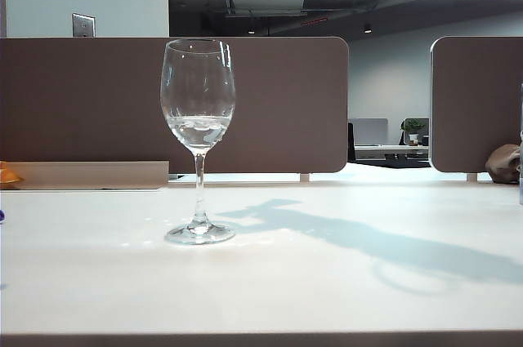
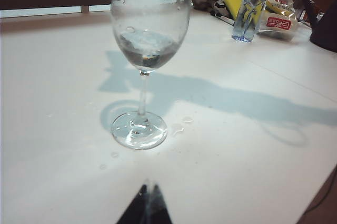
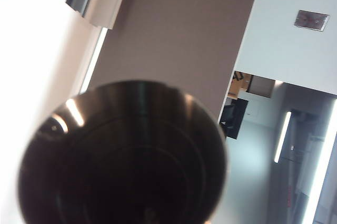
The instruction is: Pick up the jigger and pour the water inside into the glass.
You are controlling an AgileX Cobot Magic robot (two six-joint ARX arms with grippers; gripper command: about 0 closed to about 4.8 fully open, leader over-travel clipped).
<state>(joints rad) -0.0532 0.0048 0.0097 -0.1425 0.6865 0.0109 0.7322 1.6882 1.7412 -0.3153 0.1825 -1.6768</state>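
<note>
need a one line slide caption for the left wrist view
Wine glass holding a little water on the white table, droplets beside its foot, with a plastic bottle and snack bags behind.

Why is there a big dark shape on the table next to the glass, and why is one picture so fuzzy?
Exterior view: the dark shape is a shadow on the table, stretching right from the glass. Left wrist view: the same shadow, plus droplets near the foot. Right wrist view: the jigger sits so close that it blurs, with bright glare behind.
</note>
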